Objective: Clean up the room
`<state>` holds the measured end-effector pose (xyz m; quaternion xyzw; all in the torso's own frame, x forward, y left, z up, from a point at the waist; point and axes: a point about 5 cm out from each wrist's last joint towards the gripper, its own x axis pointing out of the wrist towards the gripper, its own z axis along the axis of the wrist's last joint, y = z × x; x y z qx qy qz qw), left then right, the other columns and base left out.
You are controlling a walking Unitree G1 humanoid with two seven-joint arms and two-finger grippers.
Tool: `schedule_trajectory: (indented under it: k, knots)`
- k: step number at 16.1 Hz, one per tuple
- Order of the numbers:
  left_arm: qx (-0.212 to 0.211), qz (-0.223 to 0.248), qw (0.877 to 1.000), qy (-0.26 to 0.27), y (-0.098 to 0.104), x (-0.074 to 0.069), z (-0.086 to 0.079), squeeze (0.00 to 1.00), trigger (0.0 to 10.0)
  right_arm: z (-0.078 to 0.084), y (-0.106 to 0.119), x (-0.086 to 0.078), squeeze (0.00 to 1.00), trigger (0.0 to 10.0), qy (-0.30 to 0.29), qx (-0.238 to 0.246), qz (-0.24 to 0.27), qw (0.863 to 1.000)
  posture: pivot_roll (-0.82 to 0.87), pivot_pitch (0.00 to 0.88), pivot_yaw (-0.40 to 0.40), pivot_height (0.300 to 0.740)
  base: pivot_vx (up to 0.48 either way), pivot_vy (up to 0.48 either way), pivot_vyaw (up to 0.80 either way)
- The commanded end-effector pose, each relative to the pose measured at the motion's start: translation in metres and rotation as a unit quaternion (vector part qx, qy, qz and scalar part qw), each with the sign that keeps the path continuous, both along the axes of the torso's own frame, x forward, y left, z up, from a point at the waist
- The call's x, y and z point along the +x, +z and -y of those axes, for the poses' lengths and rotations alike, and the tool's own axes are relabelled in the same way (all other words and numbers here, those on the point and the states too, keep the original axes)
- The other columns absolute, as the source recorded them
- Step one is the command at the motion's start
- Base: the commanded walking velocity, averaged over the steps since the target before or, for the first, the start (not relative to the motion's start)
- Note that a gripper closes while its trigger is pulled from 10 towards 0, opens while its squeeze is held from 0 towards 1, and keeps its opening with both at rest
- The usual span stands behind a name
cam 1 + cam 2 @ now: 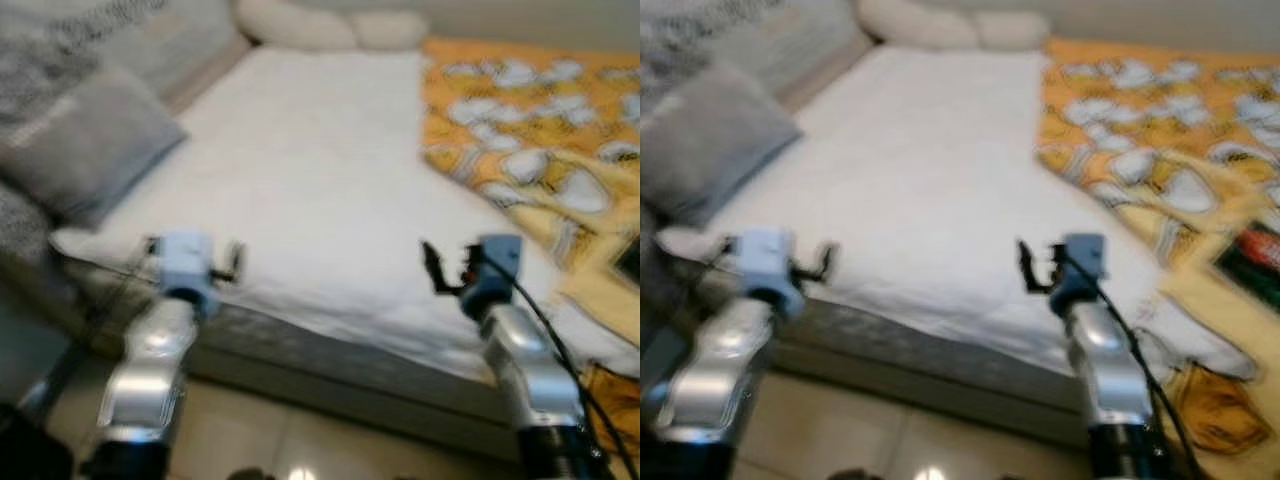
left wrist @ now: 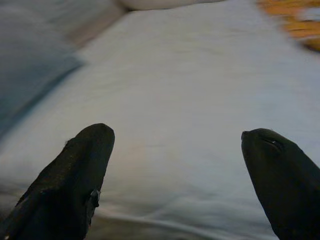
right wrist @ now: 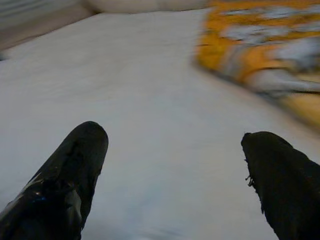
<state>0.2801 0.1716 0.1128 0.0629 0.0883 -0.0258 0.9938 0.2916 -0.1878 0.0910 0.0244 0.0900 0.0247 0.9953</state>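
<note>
Two silver arms are reaching out over the near edge of a bed (image 1: 300, 190), whose white sheet is filling the middle of the head views, slightly blurred. The left gripper (image 2: 175, 150) is hovering at about 9 o'clock in the left eye view, over the bed's near left corner, its two black fingers (image 2: 80, 170) standing wide apart and grasping nothing, with bare white sheet lying between them. The right gripper (image 3: 175, 150) is hovering at about 3 o'clock, over the near edge of the mattress, its fingers (image 3: 75, 170) likewise spread wide and holding nothing, the sheet showing between them. An orange blanket (image 1: 540, 130) patterned in white is lying rumpled across the bed's right side, from 1 o'clock down to 4 o'clock, its edge trailing off the mattress toward the floor (image 1: 300, 440). In the right wrist view the blanket's near fold is sitting beyond the right gripper, apart from its fingers. A grey pillow (image 1: 95, 140) is leaning at 9 o'clock on the bed's left edge, beside grey patterned bedding (image 1: 60, 50) at 10 o'clock. Cream pillows (image 1: 320, 25) are lying at 12 o'clock at the head of the bed. A dark object (image 1: 1255, 260) is resting on the blanket at 3 o'clock, too blurred to identify.
</note>
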Motion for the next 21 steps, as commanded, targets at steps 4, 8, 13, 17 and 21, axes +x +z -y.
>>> schedule_trajectory:
  k: [4,8,13,17,21]
  knots:
    - [0.010,0.010,1.000,0.013,0.0038,0.0022,-0.0080,0.95,10.0,-0.0084,0.0036,0.0026,1.00,10.0,0.015,-0.002,0.007,1.000,-0.03,0.000,0.055,0.740,0.000,-0.480,0.00]
    - [0.010,0.008,1.000,0.014,0.0026,0.0014,-0.0083,0.95,10.0,-0.0096,0.0024,0.0019,1.00,10.0,0.024,-0.002,0.004,1.000,-0.03,0.000,0.055,0.740,0.000,-0.480,0.29]
    - [0.009,0.007,1.000,0.013,0.0020,0.0012,-0.0087,0.95,10.0,-0.0116,0.0011,0.0014,1.00,10.0,0.029,-0.002,0.000,1.000,-0.03,0.000,0.055,0.740,0.000,-0.480,0.77]
    - [0.009,0.007,1.000,0.011,0.0020,0.0015,-0.0081,0.95,10.0,-0.0108,0.0009,0.0019,1.00,10.0,0.023,-0.002,-0.001,1.000,-0.03,0.000,0.055,0.740,0.000,-0.480,0.47]
    - [0.008,0.006,1.000,0.010,0.0016,0.0018,-0.0075,0.95,10.0,-0.0122,0.0001,0.0020,1.00,10.0,0.026,-0.003,-0.002,1.000,-0.03,0.000,0.055,0.740,0.000,-0.480,0.00]
